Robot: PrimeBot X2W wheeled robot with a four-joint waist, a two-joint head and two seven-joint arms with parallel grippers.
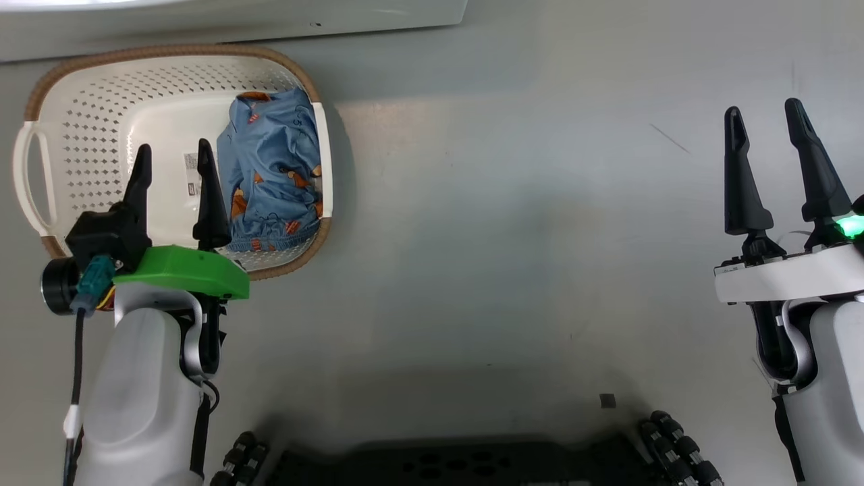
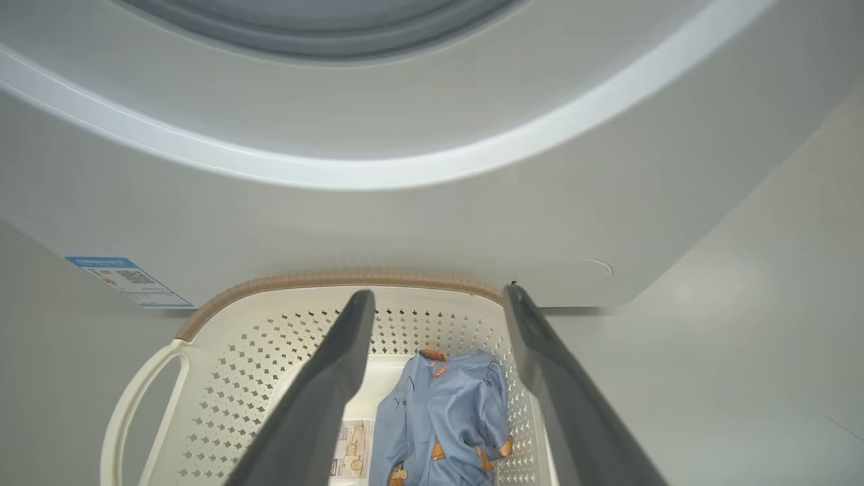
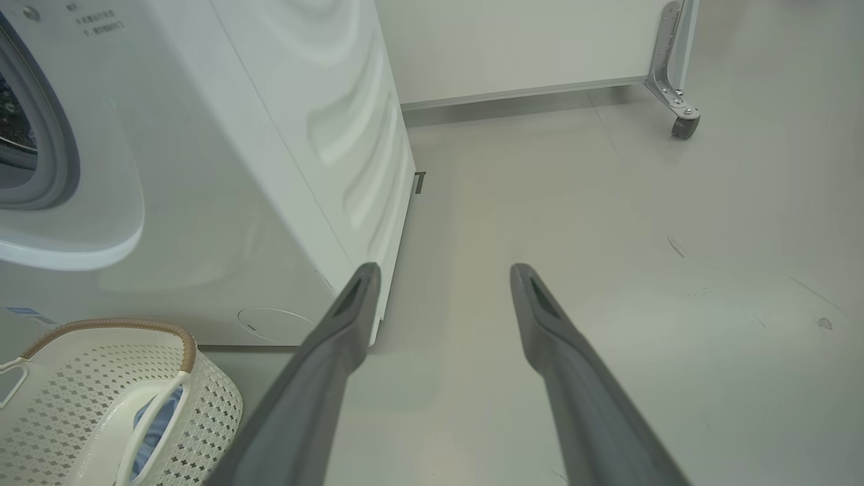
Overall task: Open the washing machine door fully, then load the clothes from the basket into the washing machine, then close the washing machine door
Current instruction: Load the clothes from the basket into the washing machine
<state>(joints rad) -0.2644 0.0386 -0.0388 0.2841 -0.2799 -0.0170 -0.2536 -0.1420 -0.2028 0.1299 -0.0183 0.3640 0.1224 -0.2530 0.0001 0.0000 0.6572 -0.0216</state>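
L gripper (image 1: pixel 173 145) hangs over the basket (image 1: pixel 169 50), jaws spread as wide as they go, nothing btwn them. R gripper (image 1: pixel 763 106) same: wide apart, empty, out at 3 o'clock in head view over bare floor (image 1: pixel 506 236), well apart from the work.

Basket sits at 10 o'clock in head view, its far edge just beside the foot of the washing machine (image 2: pixel 432 229) at 12. Clothes (image 1: pixel 273 169) lie crumpled against the basket's 3 o'clock wall. The 9 o'clock half is bare down to a barcode sticker (image 1: pixel 192 172). L fingertips sit just to 9 o'clock of the heap, above it, not touching.

Handling, my read: shiny satin, so light, limp, v. slippery, w/ no stiffness to lever on. A flat pinch on a smooth panel prob. slides off. Better to take a thick fold: the ridge of creases mid-heap, or the gathered hem at its 6 o'clock end, one finger each side, driven deep. Can't tell if it's one piece or several, so a grab may lift only part. Loose ends will trail and could catch on the basket edge or the grey gasket (image 3: pixel 64 162) going in. Mouth looks uncovered in R wrist view, drum (image 3: pixel 10 121) dark behind, so loading seems the step in hand.
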